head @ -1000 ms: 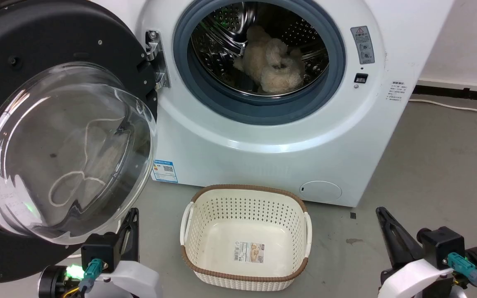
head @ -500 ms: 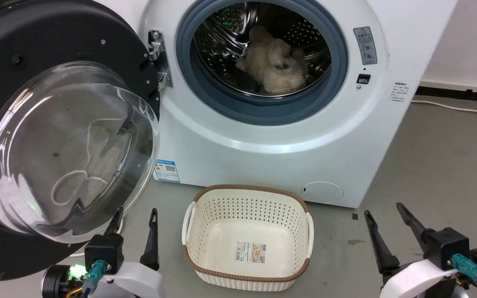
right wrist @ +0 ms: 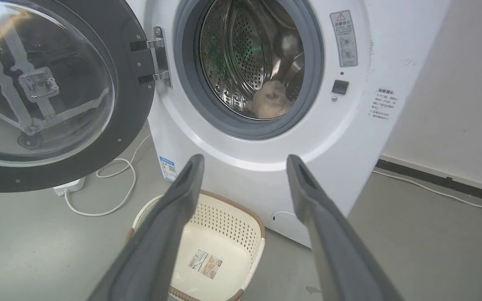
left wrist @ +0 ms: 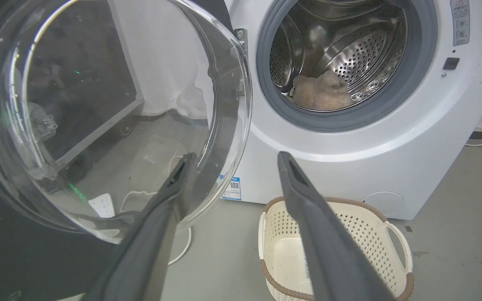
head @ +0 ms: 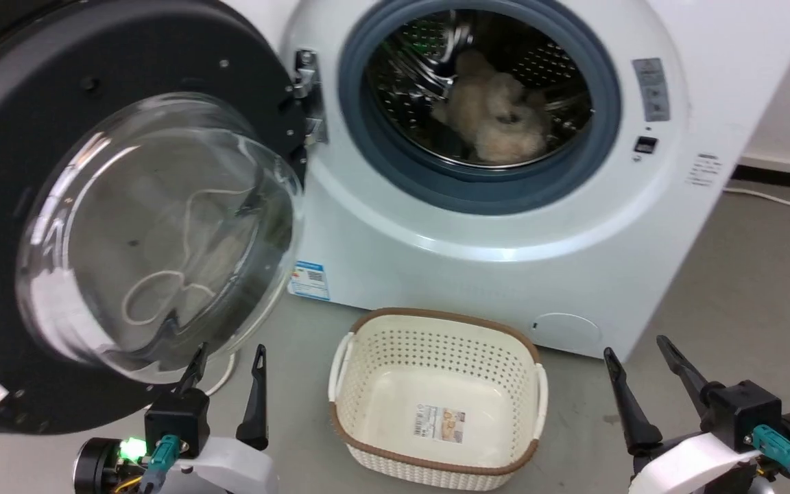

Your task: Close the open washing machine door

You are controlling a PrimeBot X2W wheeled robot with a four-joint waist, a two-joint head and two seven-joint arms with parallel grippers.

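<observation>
The washing machine door (head: 59, 82) stands wide open to the left of the white machine (head: 505, 274). It has a black rim and a bulging clear glass bowl (head: 155, 233), and hangs on a metal hinge (head: 307, 96). My left gripper (head: 229, 353) is open and empty just below the bowl's lower edge. In the left wrist view, the left gripper (left wrist: 237, 156) has one finger in front of the door (left wrist: 98, 104) glass. My right gripper (head: 635, 346) is open and empty at the lower right, apart from the machine. The right wrist view shows the right gripper (right wrist: 245, 159) facing the machine front, with the door (right wrist: 128, 104) at the left.
A beige fluffy item (head: 498, 113) lies in the steel drum behind the grey-blue rubber ring (head: 374, 144). An empty cream basket (head: 436, 329) with a brown rim stands on the grey floor before the machine. A white cable (right wrist: 119, 179) lies under the door. A wall (right wrist: 454, 83) stands to the right.
Both grippers have gone from shut to open. The head camera has shifted, so the machine and door sit further right in the picture.
</observation>
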